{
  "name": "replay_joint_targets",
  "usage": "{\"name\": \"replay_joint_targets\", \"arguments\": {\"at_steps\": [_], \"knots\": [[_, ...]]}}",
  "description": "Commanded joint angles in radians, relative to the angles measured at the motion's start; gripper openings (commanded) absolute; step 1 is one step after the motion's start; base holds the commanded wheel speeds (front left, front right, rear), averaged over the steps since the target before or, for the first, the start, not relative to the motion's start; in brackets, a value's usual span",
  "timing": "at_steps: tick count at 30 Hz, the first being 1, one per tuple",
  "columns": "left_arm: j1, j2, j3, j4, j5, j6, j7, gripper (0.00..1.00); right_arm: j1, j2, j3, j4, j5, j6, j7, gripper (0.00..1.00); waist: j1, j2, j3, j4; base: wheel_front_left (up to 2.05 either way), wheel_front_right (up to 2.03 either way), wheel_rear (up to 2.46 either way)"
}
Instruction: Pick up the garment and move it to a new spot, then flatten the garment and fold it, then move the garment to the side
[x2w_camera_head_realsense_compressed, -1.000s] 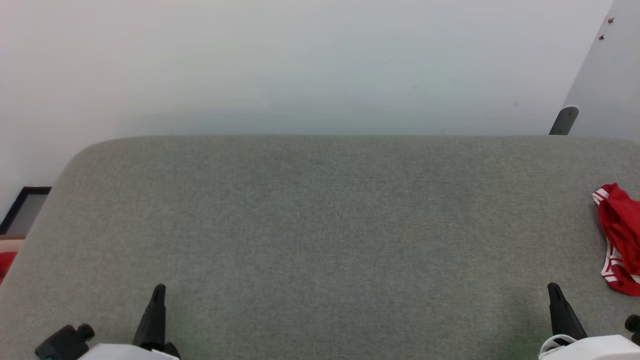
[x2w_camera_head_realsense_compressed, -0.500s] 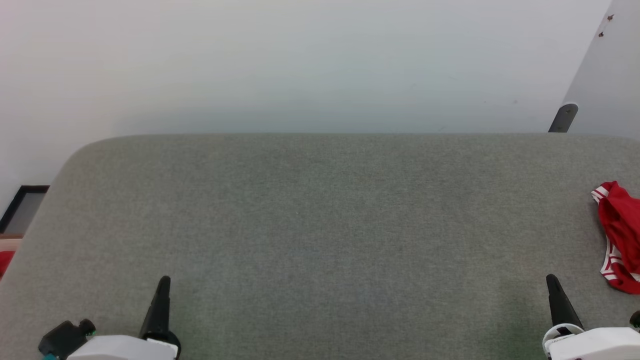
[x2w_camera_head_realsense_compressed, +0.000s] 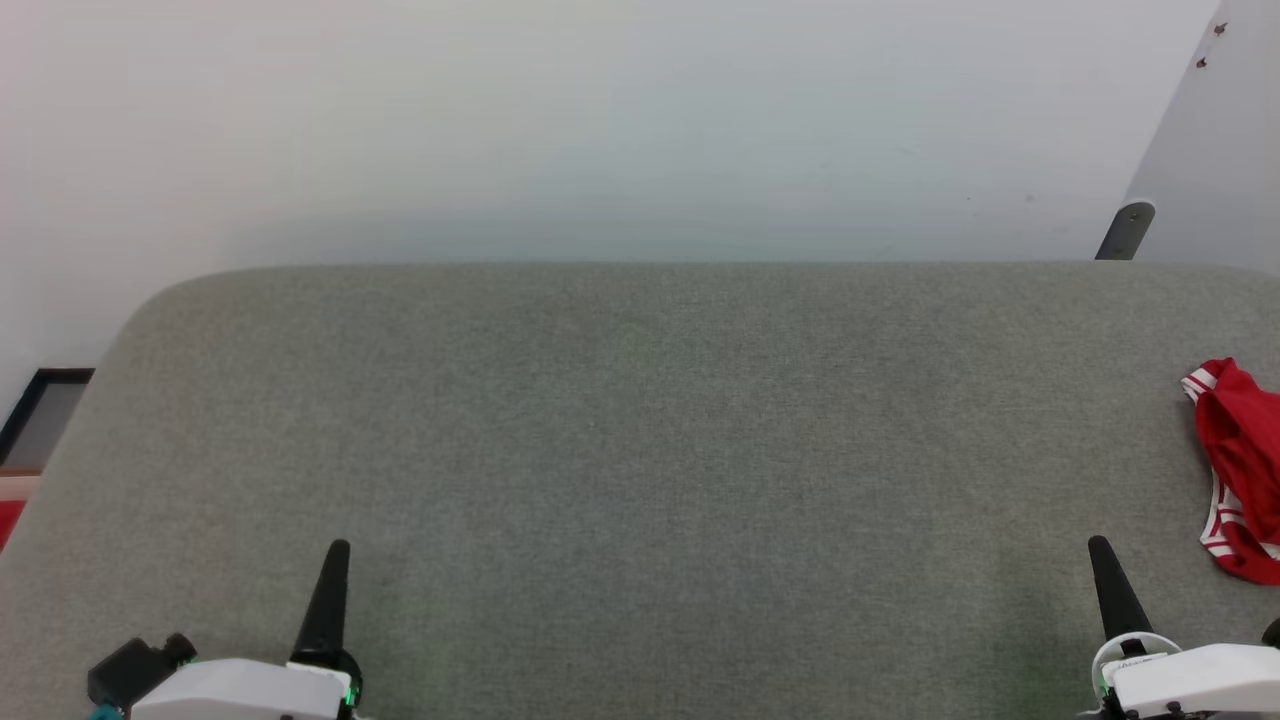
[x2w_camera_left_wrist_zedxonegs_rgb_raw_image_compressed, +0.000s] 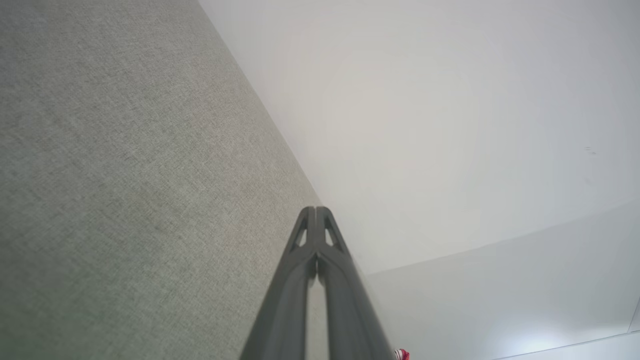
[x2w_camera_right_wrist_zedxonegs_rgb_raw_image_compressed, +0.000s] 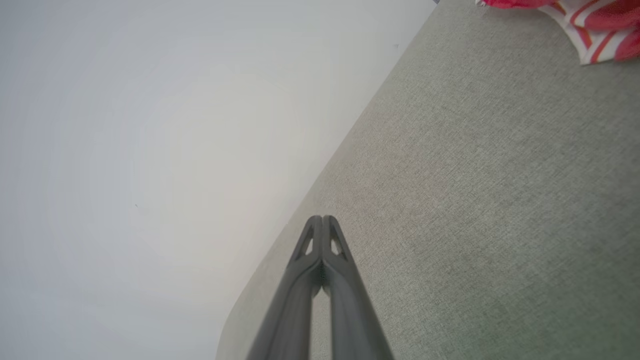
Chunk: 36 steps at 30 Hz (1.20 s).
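Red garment (x2w_camera_head_realsense_compressed: 1240, 470) w/ red-white striped trim lies crumpled at 3 o'clock on grey fabric surface (x2w_camera_head_realsense_compressed: 640, 400), partly cut off by frame edge. Right gripper (x2w_camera_head_realsense_compressed: 1099, 546) at 5 o'clock, near garment, not touching; left gripper (x2w_camera_head_realsense_compressed: 338, 548) at 7 o'clock. Both have fingers pressed together, empty, pointing toward 12.

left hand (x2w_camera_head_realsense_compressed: 337, 552) low on the left, two dark fingers (x2w_camera_left_wrist_zedxonegs_rgb_raw_image_compressed: 295, 285) pressed together, pointing up, right hand (x2w_camera_head_realsense_compressed: 1099, 548) low on the right, fingers together too

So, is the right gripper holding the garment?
No, the right gripper is shut and empty; the red garment lies apart on the grey surface.
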<state>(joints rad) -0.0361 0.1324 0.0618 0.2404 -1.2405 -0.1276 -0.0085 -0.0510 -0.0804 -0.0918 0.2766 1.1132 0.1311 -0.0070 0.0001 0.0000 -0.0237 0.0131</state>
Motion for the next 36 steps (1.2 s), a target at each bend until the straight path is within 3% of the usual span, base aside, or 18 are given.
{"name": "replay_joint_targets", "arguments": {"at_steps": [1, 36], "knots": [[-0.02, 0.001, 0.007, -0.006, -0.02, -0.003, 0.006, 0.0, -0.024, 0.001, -0.005, -0.013, 0.029, 0.0, 0.007, 0.0, 0.0, 0.0, 0.001, 0.0, 0.0, 0.0, 0.0], [-0.059, -0.056, 0.039, 0.001, -0.256, -0.005, 0.085, 0.0, -0.05, 0.021, -0.018, -0.027, 0.346, 0.0, 0.087, 0.0, 0.0, 0.0, 0.017, -0.008, 0.0, 0.0, 0.0]]}}
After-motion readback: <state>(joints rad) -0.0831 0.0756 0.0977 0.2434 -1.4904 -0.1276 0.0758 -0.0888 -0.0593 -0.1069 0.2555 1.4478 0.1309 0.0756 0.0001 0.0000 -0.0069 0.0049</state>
